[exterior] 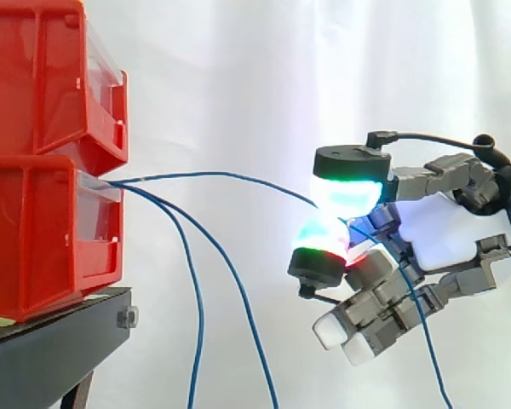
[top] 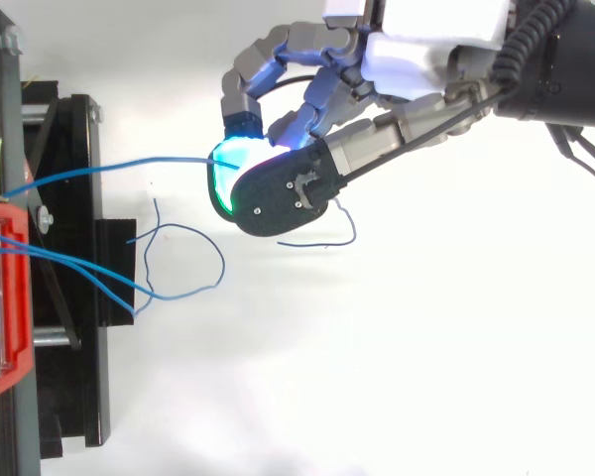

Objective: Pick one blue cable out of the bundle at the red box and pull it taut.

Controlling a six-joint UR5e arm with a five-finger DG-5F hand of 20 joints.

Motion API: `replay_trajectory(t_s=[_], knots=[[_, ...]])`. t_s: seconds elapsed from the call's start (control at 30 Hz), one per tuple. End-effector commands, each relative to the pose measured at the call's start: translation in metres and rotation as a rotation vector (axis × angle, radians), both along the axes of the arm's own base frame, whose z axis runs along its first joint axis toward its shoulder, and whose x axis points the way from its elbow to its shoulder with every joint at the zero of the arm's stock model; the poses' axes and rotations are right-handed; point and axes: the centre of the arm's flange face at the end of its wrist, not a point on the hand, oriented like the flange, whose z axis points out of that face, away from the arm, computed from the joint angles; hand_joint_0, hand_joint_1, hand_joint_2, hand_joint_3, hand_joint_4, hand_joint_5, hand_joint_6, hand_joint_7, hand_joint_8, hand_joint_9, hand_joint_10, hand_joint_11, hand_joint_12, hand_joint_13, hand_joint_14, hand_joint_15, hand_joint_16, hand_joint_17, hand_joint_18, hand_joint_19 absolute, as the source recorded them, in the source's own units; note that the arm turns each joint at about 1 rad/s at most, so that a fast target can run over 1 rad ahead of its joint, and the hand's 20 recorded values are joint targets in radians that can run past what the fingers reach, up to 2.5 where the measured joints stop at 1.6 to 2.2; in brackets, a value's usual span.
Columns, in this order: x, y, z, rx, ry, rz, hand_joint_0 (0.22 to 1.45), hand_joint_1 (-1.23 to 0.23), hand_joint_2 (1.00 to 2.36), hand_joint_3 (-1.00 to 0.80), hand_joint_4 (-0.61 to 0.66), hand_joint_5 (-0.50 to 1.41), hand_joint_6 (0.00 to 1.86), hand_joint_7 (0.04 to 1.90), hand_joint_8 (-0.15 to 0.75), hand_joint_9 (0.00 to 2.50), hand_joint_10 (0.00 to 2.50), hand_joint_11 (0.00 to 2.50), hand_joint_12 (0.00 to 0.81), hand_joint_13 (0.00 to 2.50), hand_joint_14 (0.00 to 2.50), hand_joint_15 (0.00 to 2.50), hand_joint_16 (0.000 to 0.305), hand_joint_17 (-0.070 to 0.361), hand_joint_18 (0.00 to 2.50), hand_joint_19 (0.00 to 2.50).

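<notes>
We see red bins (exterior: 43, 170) stacked on black stand (exterior: 51, 341). Hand (exterior: 447, 232) well right of bins in side view, two glowing pads (exterior: 349, 191) pinched on one blue cable (exterior: 221, 175), other fingers curled below. That cable spans from lower bin's front to pads, slightly arched. Two more blue cables (exterior: 200, 294) droop from same bin front

blue cable (exterior: 213, 174) | red bins (exterior: 34, 239) | black stand (exterior: 43, 358) | white curtain (exterior: 238, 68)
</notes>
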Motion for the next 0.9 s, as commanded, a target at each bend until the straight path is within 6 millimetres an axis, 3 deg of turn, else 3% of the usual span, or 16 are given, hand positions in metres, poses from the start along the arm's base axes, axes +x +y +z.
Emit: replay_trajectory(t_s=[0.0,0.73,0.87], knots=[[0.0,0.0,0.0,0.0,0.001,0.0,0.62,-0.74,1.01,-0.21,0.19,-0.11,0.91,1.08,0.37,1.09,0.01,1.03,0.341,0.77,0.02,0.4,0.05,0.112,0.63,0.28],[-0.001,0.0,-0.002,0.0,0.004,0.0,0.62,-0.74,1.01,-0.21,0.19,-0.11,0.91,1.09,0.373,1.09,0.01,0.95,0.341,0.78,0.02,0.4,0.05,0.113,0.65,0.28],[-0.014,0.0,-0.029,-0.003,0.064,0.0,0.62,-0.74,1.01,-0.22,0.19,-0.11,0.91,1.1,0.378,1.09,0.01,0.95,0.341,0.78,0.02,0.39,0.05,0.113,0.65,0.27]])
